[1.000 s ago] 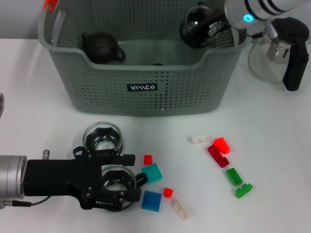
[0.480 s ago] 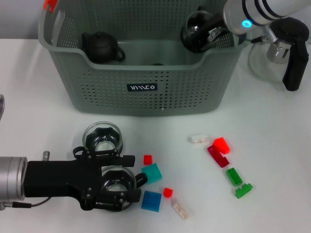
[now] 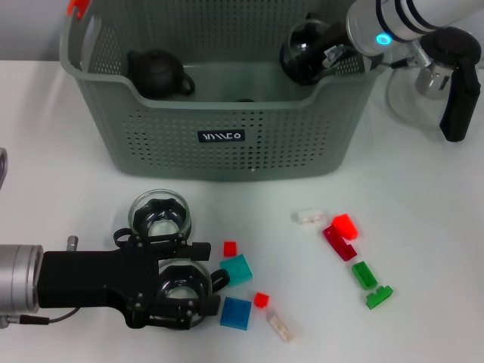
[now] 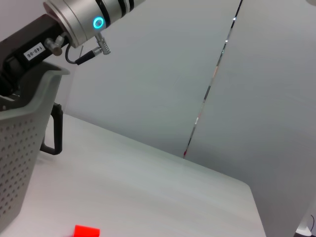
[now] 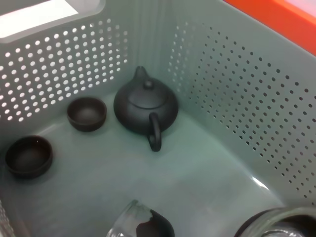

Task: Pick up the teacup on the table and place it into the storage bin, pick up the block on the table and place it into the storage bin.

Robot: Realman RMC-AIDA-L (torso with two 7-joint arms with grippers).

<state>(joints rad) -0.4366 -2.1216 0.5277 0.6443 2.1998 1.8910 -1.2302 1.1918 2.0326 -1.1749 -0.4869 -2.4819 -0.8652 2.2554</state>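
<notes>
Two glass teacups stand on the white table at the front left. My left gripper [image 3: 206, 276] lies low on the table with a black finger on each side of the nearer teacup [image 3: 181, 293], shut on it. The second teacup [image 3: 159, 212] stands free just behind. Loose blocks lie nearby, among them a teal block [image 3: 239, 269] and a blue block [image 3: 236, 312]. The grey-green storage bin [image 3: 151, 136] stands at the back. My right gripper [image 3: 310, 45] hangs over its right rear corner, shut on a glass teacup [image 5: 276, 223].
In the bin sit a black teapot [image 5: 146, 106], two small dark cups [image 5: 86, 112] and a glass cup [image 5: 140, 224]. A glass pitcher with a black handle [image 3: 454, 83] stands right of the bin. Red [image 3: 344, 225], green [image 3: 364, 274] and clear [image 3: 280, 327] blocks lie at front right.
My right arm has shifted slightly to the left over the bin. The left gripper and the teacup between its fingers have stayed in place.
</notes>
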